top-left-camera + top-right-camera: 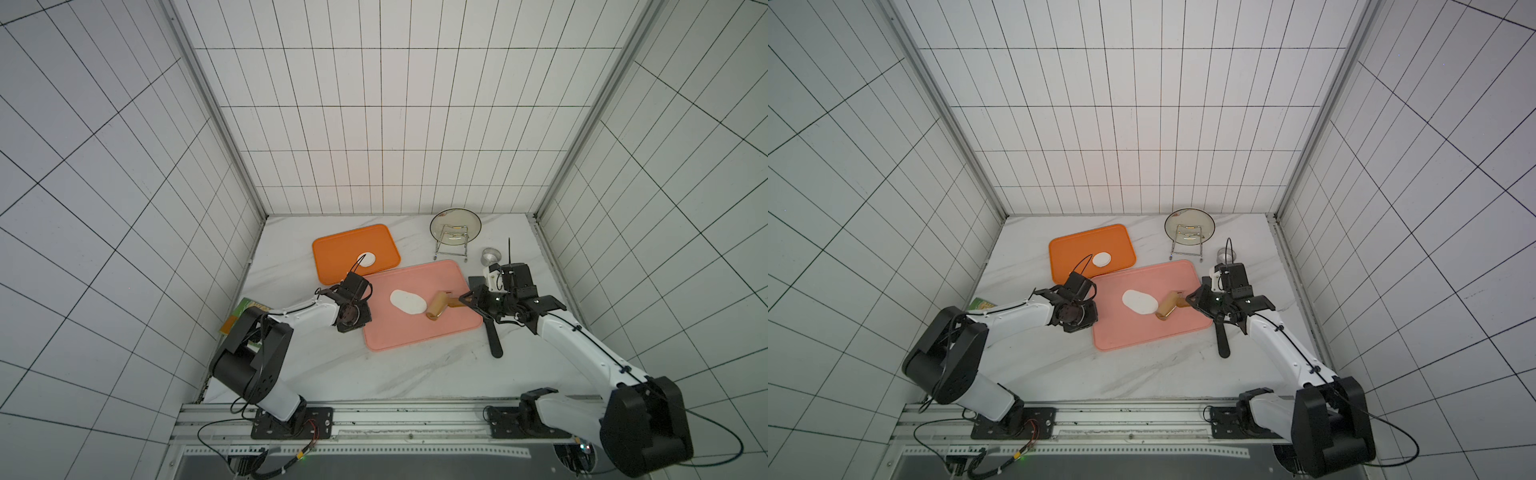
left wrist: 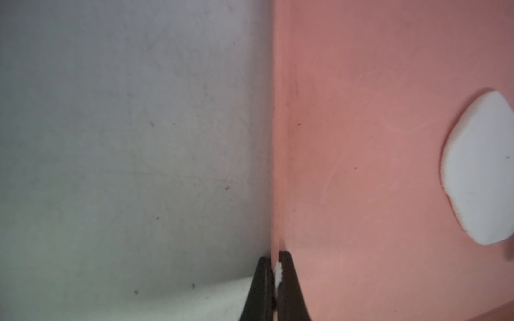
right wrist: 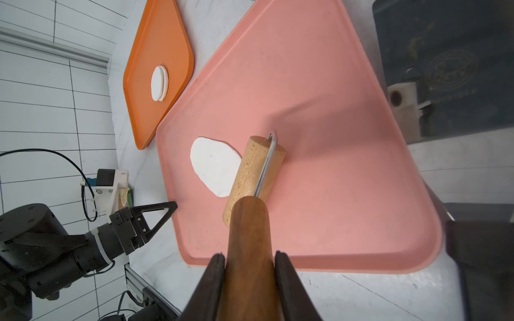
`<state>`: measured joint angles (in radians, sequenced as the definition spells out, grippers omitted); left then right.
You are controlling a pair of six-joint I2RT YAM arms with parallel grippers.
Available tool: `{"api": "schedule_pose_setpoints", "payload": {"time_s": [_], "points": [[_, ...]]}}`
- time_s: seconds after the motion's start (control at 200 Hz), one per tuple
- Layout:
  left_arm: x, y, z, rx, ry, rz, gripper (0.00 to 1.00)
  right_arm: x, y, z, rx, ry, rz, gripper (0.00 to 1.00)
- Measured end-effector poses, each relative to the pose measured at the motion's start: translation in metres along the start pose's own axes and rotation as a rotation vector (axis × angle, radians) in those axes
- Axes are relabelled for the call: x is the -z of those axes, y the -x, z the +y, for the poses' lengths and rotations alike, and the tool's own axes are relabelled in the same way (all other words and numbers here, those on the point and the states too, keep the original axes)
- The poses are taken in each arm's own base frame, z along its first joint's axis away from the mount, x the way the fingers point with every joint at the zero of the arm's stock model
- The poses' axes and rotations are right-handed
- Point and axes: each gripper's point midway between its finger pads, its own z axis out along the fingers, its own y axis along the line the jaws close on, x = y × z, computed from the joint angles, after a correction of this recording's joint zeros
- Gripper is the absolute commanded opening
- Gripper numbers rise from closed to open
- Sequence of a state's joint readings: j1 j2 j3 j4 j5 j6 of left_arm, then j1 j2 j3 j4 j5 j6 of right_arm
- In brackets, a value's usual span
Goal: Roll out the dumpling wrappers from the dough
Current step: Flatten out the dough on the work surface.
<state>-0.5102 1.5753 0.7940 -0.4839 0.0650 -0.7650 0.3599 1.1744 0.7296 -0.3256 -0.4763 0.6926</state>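
Landmark = pink board point(image 1: 399, 332) on the surface. 1 dough point(image 1: 408, 301), a flattened oval, lies flat near the board's middle. 1 wooden roller point(image 1: 436, 311): its drum is down on the board, over the dough's end that faces the board's right edge. Right hand point(image 3: 249, 255) pinches the roller's handle, one finger each side, over the board's right edge. Left hand point(image 2: 274, 257) is pressed together right at the board's left edge, with a white speck between the fingers; can't tell if it touches the board. 2 dumpling wrappers point(image 3: 159, 83), stacked slightly offset, sit on 1 orange tray point(image 1: 340, 257) just beside the board's far left corner. Off the board's far right corner: 1 steel ring point(image 1: 490, 255), and beyond it 1 glass lid point(image 1: 455, 224) on a wire rack. 1 black spatula point(image 1: 494, 340) lies off the board's near right corner.
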Motion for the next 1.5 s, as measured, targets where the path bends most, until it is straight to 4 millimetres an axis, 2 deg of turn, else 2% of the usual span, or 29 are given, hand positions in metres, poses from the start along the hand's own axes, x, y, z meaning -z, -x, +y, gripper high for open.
{"api": "schedule_pose_setpoints", "payload": {"time_s": [0.155,0.31,0.505,1.349,1.499], "points": [[0.000,0.000,0.000,-0.004,0.010,-0.011,0.00,-0.015,-0.007,0.025,-0.001,0.055,0.009,0.00],[0.000,0.000,0.000,-0.006,0.013,-0.014,0.00,-0.027,-0.005,0.038,0.005,0.078,-0.018,0.00],[0.000,-0.001,-0.002,-0.007,0.009,-0.013,0.00,-0.046,0.001,0.026,-0.034,0.023,-0.044,0.00],[-0.001,-0.003,-0.004,-0.005,0.007,-0.012,0.00,-0.099,0.018,0.055,0.070,0.051,-0.031,0.00],[-0.001,-0.003,-0.004,-0.006,0.008,-0.013,0.00,-0.102,0.020,0.060,0.086,0.061,-0.035,0.00]]}}
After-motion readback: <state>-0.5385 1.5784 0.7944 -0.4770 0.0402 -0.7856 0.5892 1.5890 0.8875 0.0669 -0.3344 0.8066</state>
